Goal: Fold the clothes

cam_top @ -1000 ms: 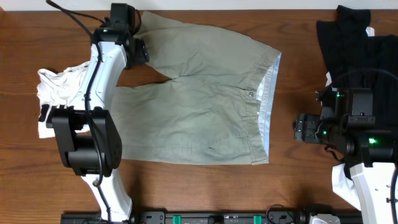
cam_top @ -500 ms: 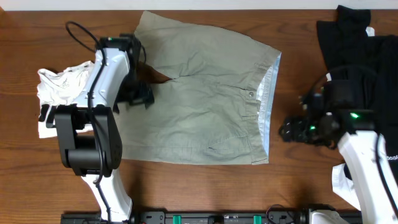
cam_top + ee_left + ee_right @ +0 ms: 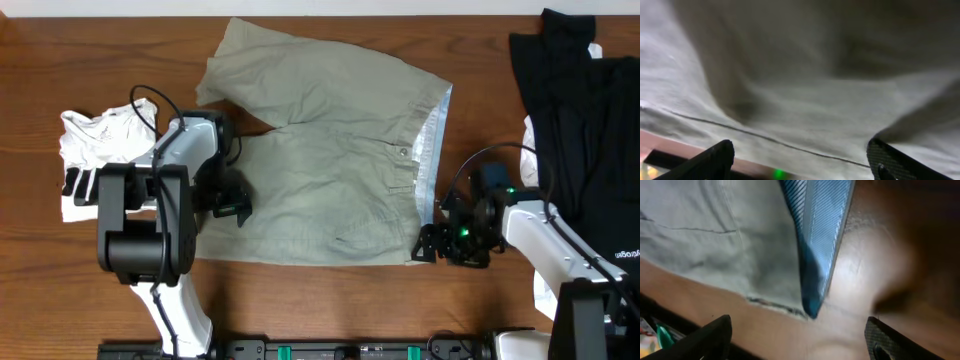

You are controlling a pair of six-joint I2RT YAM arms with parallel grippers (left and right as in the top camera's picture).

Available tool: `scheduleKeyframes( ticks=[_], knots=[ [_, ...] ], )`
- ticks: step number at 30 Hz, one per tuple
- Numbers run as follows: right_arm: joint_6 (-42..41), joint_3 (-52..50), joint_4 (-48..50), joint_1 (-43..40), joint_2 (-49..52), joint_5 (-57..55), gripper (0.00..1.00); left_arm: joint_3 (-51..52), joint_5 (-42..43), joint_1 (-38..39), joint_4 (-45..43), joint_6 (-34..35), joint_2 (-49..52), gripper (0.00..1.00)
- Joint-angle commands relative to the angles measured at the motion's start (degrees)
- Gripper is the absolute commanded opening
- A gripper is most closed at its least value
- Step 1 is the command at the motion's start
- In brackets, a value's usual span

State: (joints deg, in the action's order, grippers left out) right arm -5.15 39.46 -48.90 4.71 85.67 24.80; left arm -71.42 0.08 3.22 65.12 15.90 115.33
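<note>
The clothes, light khaki-grey shorts (image 3: 330, 150), lie flat in the overhead view with the legs to the left and the buttoned waistband (image 3: 432, 150) to the right. My left gripper (image 3: 234, 208) hangs open low over the near leg, and khaki cloth (image 3: 805, 100) fills its wrist view between the fingers (image 3: 715, 160). My right gripper (image 3: 428, 247) is open at the near corner of the waistband. In the right wrist view the corner's pale blue lining (image 3: 815, 255) ends just ahead of the open gripper (image 3: 800, 342), with bare wood between the fingertips (image 3: 887, 340).
A small white tee (image 3: 95, 150) lies left of the shorts beside the left arm. Black garments (image 3: 580, 100) are piled at the far right, behind the right arm. The brown wooden table (image 3: 480, 120) shows between shorts and pile.
My left gripper has come down from the far leg's hem to the near leg. My right gripper has moved left and down to the waistband's near corner. Both stayed open.
</note>
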Motion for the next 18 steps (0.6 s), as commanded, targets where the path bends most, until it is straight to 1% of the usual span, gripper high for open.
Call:
scheduleKeyframes(
  ticks=[1, 6, 8, 12, 14, 16, 17, 18],
  knots=[
    [-3.08, -2.49, 3.23, 0.24, 0.83, 1.62, 0.83, 3.65, -0.63, 0.07, -1.97, 0.74, 0.52, 0.87],
    [-5.33, -5.66, 8.81, 0.24, 1.46, 2.16, 0.81, 5.70, -0.63, 0.07, -3.54, 0.72, 0.52, 0.88],
    [-5.84, -6.56, 10.99, 0.24, 1.46, 3.82, 0.78, 5.73, -0.63, 0.07, -3.58, 0.72, 0.52, 0.88],
    [-7.41, -6.69, 12.09, 0.42, 1.46, 5.68, 0.73, 5.73, -0.63, 0.07, -3.61, 0.72, 0.52, 0.88],
    [-8.07, -6.69, 12.07, 0.63, 1.46, 5.66, 0.67, 5.73, -0.66, 0.07, -3.65, 0.72, 0.52, 0.88],
    [-8.41, -6.69, 12.04, 0.81, 1.46, 5.66, 0.58, 5.73, -0.63, 0.07, -3.82, 0.72, 0.52, 0.88],
    [-8.57, -6.69, 12.04, 0.83, 1.46, 5.62, 0.53, 5.73, -0.63, 0.07, -3.82, 0.72, 0.52, 0.88],
    [-8.57, -6.69, 12.04, 0.83, 1.46, 5.62, 0.44, 5.73, -0.63, 0.07, -3.80, 0.72, 0.52, 0.88]
  ],
)
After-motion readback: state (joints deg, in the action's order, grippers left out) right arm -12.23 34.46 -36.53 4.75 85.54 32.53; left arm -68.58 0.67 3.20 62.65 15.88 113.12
